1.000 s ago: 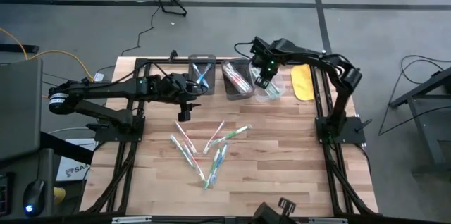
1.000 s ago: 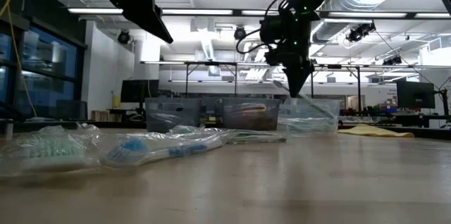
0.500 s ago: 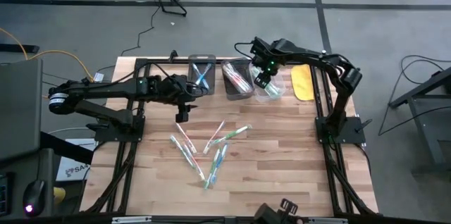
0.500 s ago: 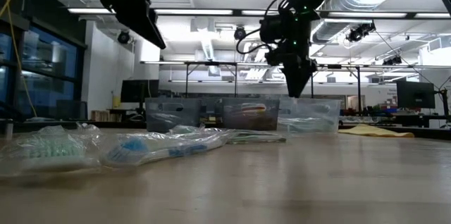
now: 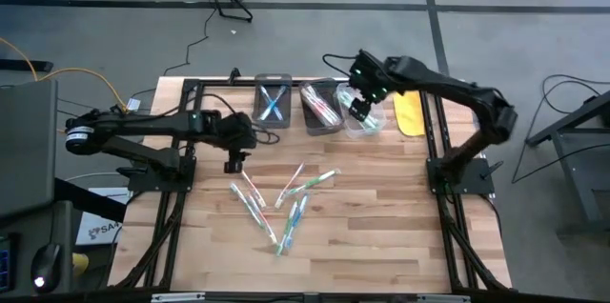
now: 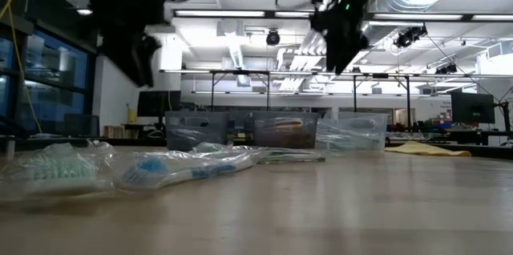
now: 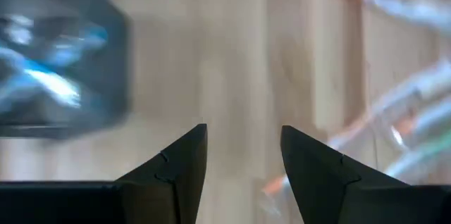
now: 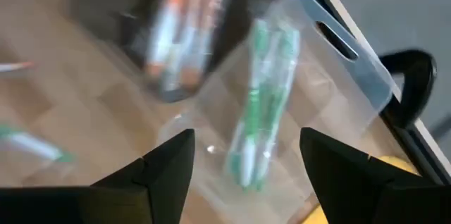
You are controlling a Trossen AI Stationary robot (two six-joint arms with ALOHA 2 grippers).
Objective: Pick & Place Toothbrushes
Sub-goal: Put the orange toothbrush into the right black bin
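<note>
High view: thin plastic toothbrushes lie on wood-grain table; right gripper, open and empty, hovers over clear bin; left gripper open, empty.

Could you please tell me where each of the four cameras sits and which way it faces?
High: overhead, straight down; both arms, wooden table.
Low: table-top height, level; both arms overhead.
Left wrist: over loose wrapped plastic toothbrushes; open left gripper.
Right wrist: over clear plastic bin holding green toothbrushes; open right gripper.
Shared: that bin.
</note>
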